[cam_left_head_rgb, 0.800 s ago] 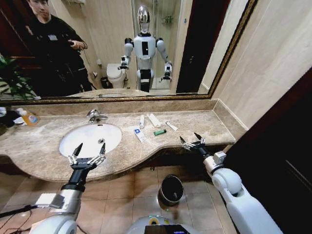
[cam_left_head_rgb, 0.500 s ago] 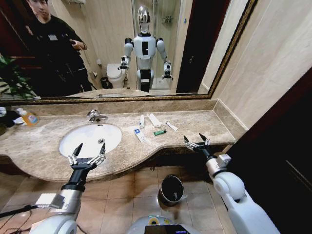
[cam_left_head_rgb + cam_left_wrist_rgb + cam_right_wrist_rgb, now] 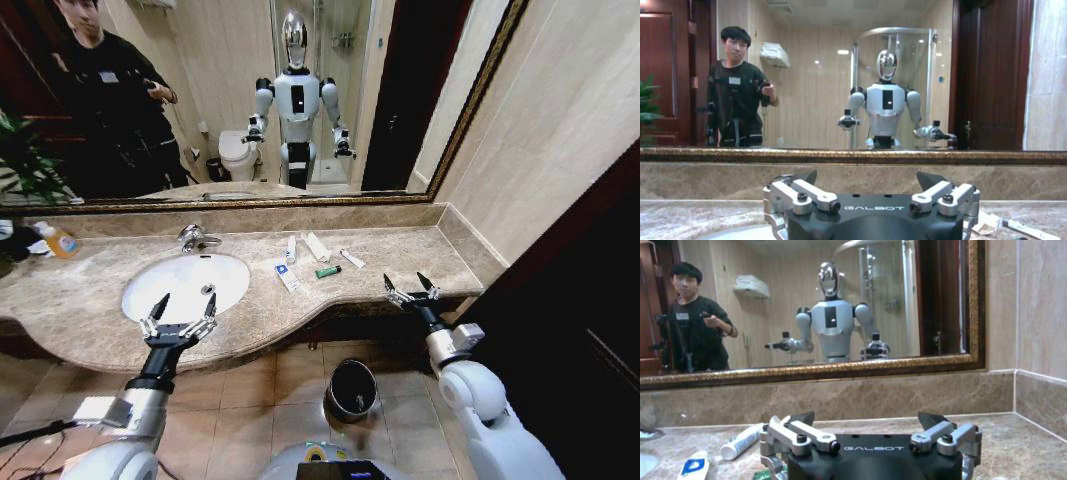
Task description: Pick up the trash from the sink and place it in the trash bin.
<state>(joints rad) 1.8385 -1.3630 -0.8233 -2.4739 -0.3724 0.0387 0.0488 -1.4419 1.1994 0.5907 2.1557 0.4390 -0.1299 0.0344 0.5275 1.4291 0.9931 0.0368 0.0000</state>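
Observation:
The white oval sink [image 3: 170, 282] is set in the beige marble counter, a chrome faucet [image 3: 195, 238] behind it. The trash lies on the counter to the right of the basin: two white tubes [image 3: 291, 249] [image 3: 316, 246], a blue-marked packet [image 3: 287, 276], a short green cylinder [image 3: 327, 271] and a flat white packet [image 3: 352, 259]. My left gripper [image 3: 181, 314] [image 3: 867, 180] is open over the sink's front rim. My right gripper [image 3: 411, 288] [image 3: 865, 421] is open at the counter's front edge, right of the trash; its wrist view shows a tube [image 3: 741, 441] and the blue-marked packet [image 3: 695, 464]. The black trash bin [image 3: 351, 388] stands on the floor below.
An orange-labelled bottle [image 3: 58, 240] stands at the counter's far left. A gold-framed mirror [image 3: 250, 100] runs along the back wall and reflects the robot and a person. A beige wall closes the counter's right end. The floor is brown tile.
My right gripper has shifted to the right along the counter's front edge, farther from the trash. The left gripper has stayed where it was.

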